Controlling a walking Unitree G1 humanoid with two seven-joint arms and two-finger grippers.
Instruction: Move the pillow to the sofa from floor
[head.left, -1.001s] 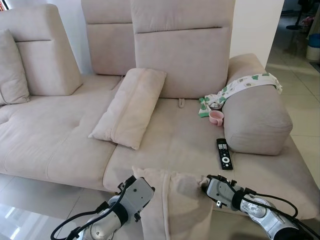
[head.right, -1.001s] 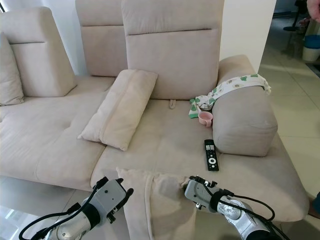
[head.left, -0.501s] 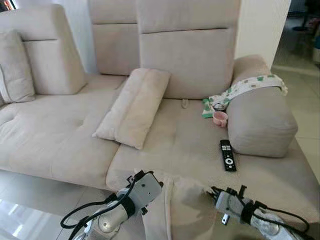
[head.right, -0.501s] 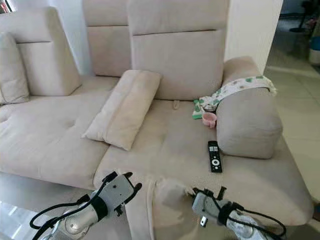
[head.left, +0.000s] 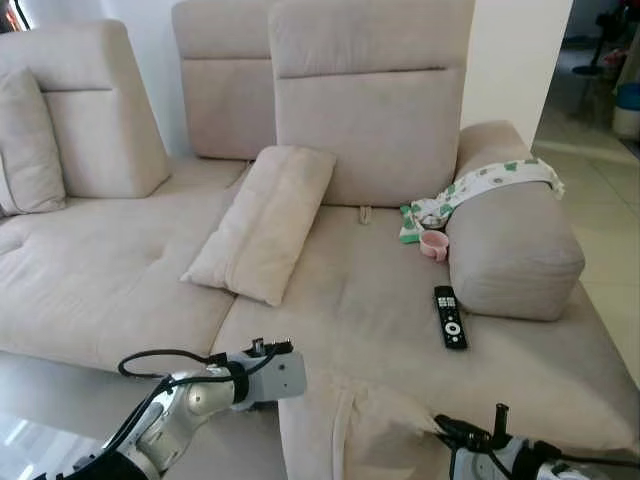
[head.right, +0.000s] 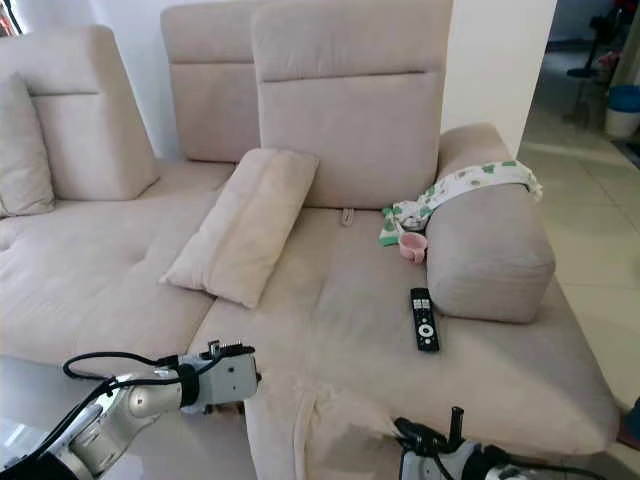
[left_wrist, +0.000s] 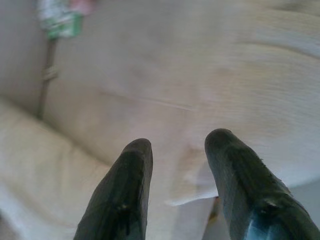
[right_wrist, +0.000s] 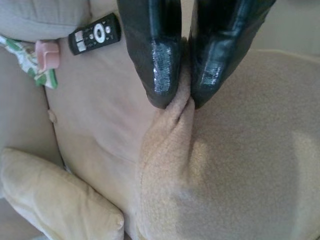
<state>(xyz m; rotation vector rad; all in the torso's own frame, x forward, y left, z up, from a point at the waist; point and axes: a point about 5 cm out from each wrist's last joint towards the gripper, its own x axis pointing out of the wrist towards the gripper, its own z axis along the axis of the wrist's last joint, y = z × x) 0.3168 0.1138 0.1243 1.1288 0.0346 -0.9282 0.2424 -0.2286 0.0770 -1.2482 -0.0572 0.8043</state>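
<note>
The beige pillow hangs over the sofa's front edge, its top resting on the seat. My right gripper is shut on a pinched fold of the pillow's fabric; in the left eye view it sits at the pillow's right corner. My left gripper is open with nothing between its fingers, pointing at the seat fabric. In the left eye view it is just left of the pillow, level with the seat's front edge.
On the seat lie a second beige cushion, a black remote and a pink cup. A patterned cloth drapes the right armrest. Another cushion leans at far left. Tiled floor lies below.
The left gripper has drawn away to the left. The pillow and right gripper sit lower in the picture. The camera has shifted.
</note>
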